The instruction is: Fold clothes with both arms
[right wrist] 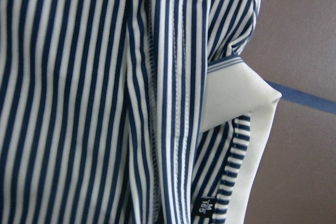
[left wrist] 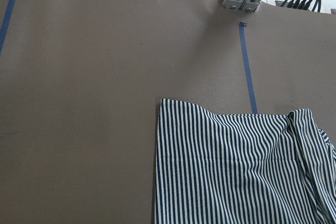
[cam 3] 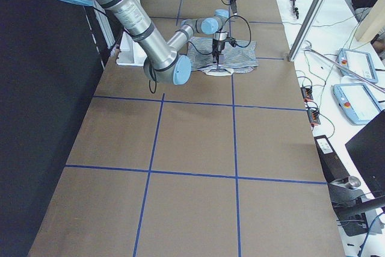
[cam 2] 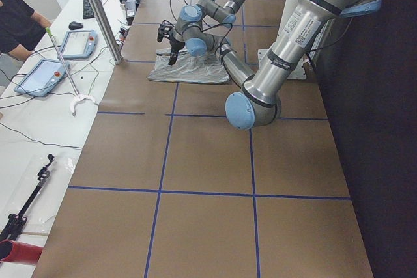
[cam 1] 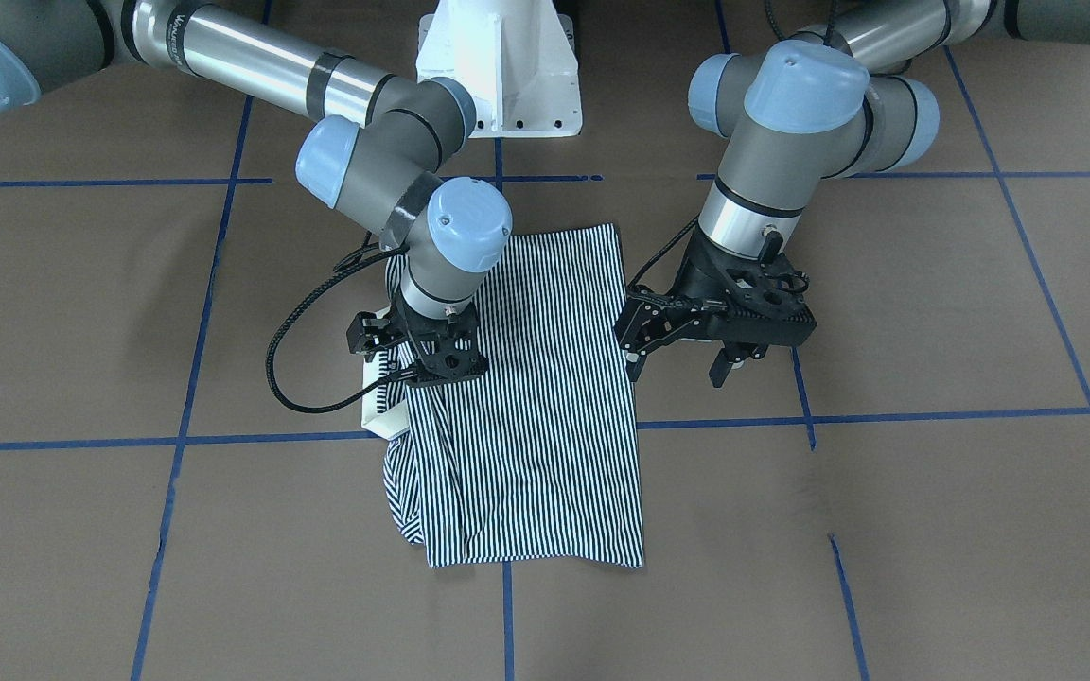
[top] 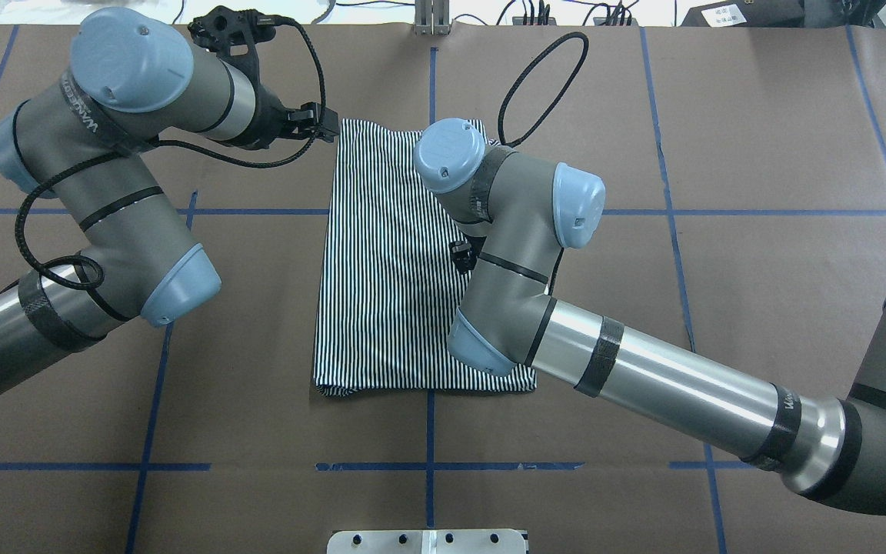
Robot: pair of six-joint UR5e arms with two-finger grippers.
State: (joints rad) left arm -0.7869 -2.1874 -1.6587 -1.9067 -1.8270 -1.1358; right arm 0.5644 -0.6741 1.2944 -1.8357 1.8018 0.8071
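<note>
striped polo shirt (cam 1: 545,407): 1 | left arm (cam 1: 791,142) + right arm (cam 1: 394,123): 2 robot arms | white pedestal (cam 1: 498,66): 1 | desk (cam 1: 933,520): 1 | near screen (cam 2: 40,76) + far screen (cam 2: 77,43): 2 handheld screens | person (cam 2: 16,21): 1

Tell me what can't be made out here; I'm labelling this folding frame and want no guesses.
- Right claw: open or shut, gripping cloth or not. The front-facing view shows only its housing; overhead, its own arm covers it.
- Polo shirt: buttons or logo show in no view; folds hide that side.
- Collar: mostly tucked under stripes, right wrist view.
- Label: print too small, right wrist view.
- Side views: shirt too far for detail.
</note>
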